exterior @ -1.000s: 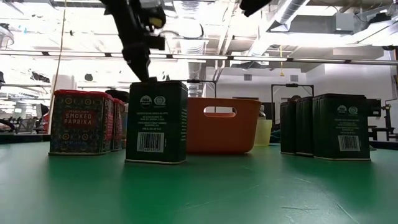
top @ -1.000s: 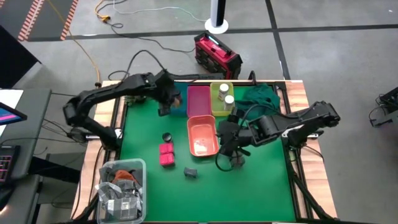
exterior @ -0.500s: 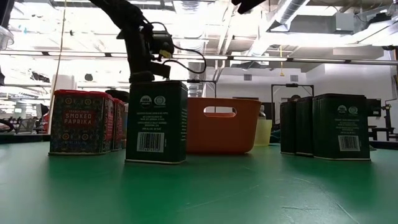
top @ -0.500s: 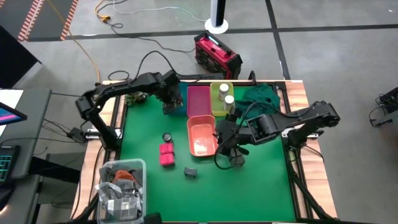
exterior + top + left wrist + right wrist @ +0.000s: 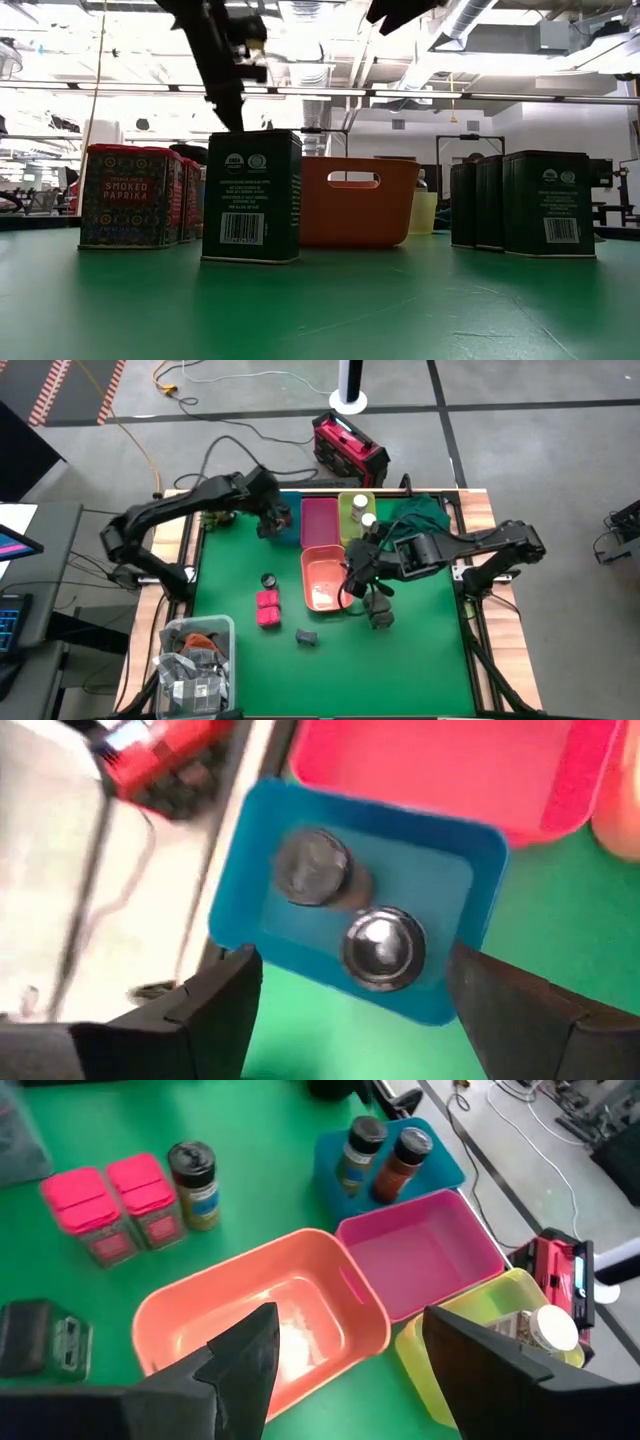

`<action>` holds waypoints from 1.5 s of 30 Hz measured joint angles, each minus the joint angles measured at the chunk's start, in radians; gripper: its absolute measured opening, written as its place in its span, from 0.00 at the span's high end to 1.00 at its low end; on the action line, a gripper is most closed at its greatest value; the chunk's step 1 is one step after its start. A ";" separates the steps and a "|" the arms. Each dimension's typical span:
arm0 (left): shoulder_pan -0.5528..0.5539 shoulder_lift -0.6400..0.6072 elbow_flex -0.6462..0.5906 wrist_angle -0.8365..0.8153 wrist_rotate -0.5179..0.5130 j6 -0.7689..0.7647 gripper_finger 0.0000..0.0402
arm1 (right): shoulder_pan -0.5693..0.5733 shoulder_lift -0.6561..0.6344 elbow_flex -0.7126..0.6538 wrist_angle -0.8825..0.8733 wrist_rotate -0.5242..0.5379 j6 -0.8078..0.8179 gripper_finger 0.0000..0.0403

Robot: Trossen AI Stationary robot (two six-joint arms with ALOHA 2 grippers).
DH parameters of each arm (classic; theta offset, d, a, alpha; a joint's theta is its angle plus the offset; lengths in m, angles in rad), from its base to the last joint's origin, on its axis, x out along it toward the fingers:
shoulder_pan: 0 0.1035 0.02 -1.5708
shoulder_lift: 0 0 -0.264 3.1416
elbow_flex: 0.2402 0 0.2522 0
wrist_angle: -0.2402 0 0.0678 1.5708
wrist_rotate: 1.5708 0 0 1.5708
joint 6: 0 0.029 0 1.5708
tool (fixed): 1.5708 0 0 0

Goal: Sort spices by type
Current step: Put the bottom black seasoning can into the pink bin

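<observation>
Both grippers moved: right gripper (image 5: 352,563) now over salmon bin (image 5: 325,578).

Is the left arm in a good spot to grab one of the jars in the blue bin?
Probably yes. The left gripper hangs open right over the blue bin, and both jars stand upright with their caps uncovered, nothing between.

In the high view, my left gripper (image 5: 272,520) covers most of the blue bin (image 5: 290,532); the two jars (image 5: 313,866) inside it show from my left wrist, blurred, and clearly from my right. My right wrist view cuts off the grey pack (image 5: 40,1340) and the yellow bin (image 5: 480,1330) at its edges. In the low view, the salmon bin (image 5: 358,200) hides most of the yellow bin behind it.
</observation>
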 joint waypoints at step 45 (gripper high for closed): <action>-0.808 -0.240 -0.273 -0.178 0.003 -0.129 0.25 | -0.067 0.000 -0.076 0.006 -0.129 -0.217 0.32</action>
